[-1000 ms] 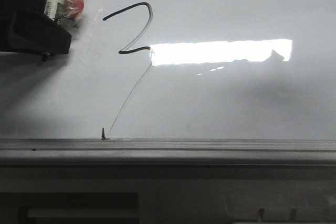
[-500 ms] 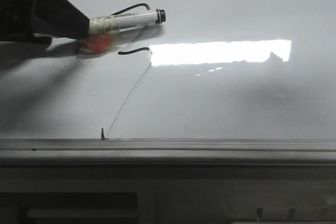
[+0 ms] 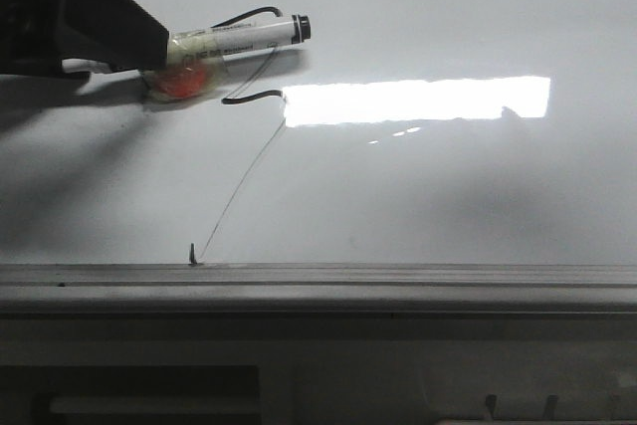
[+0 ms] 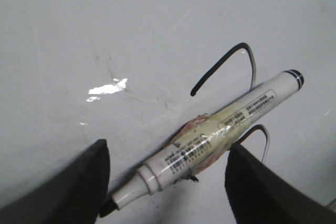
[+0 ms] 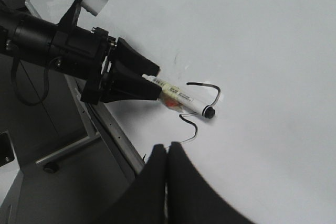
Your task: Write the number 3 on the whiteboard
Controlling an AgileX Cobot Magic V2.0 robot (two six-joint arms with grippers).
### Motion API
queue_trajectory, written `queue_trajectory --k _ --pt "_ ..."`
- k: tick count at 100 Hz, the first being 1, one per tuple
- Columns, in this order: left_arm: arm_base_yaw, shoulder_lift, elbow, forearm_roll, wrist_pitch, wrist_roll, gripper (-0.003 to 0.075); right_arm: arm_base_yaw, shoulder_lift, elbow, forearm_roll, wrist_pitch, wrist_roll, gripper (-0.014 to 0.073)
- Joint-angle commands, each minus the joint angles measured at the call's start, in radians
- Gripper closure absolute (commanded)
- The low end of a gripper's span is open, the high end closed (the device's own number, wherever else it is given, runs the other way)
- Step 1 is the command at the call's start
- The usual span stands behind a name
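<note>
The number 3 (image 3: 249, 97) is a thin dark line on the whiteboard (image 3: 448, 196), with a top hump, a middle hook and a faint tail running down to the grey rail (image 3: 398, 276). A white marker pen (image 3: 239, 39), taped around its middle, lies across the top hump. My left gripper (image 4: 167, 148) is open, its fingers wide apart on either side of the pen (image 4: 231, 119) and not pinching it. It fills the upper left of the front view (image 3: 139, 47). My right gripper (image 5: 167, 148) is shut and empty, hovering near the rail, away from the 3 (image 5: 212, 88).
A bright rectangular glare (image 3: 418, 100) lies on the board to the right of the 3. In the right wrist view a metal stand and floor (image 5: 68, 150) show beyond the board's railed edge, and the left arm (image 5: 52, 45) reaches in over the board.
A second ago the pen stood upright at the left gripper, off the 3. It has since swung down across the top hump, and in the last half second shifted slightly left.
</note>
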Motion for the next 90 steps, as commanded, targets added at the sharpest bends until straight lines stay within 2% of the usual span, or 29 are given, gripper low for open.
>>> queue_trajectory --k 1,48,55,67,74,90 --pt "0.019 -0.017 -0.008 -0.007 -0.004 -0.005 0.0246 -0.003 -0.005 -0.026 0.046 -0.029 -0.003 0.0655" --pt "0.019 -0.223 -0.008 0.009 -0.004 -0.005 0.0257 -0.003 -0.005 -0.026 0.046 -0.044 -0.003 0.0655" --pt "0.019 -0.272 -0.009 0.009 0.000 -0.005 0.0331 -0.003 -0.019 -0.026 0.036 -0.054 -0.003 0.0654" --pt "0.019 -0.416 -0.009 0.020 0.049 -0.005 0.0601 -0.003 -0.093 -0.012 -0.061 -0.117 -0.003 0.0651" --pt "0.019 -0.531 -0.009 0.061 0.098 -0.005 0.0728 -0.003 -0.166 0.032 -0.129 -0.195 -0.003 0.0651" --pt "0.019 -0.812 -0.009 0.199 0.307 -0.005 0.0741 -0.003 -0.351 0.239 -0.169 -0.411 -0.003 0.0656"
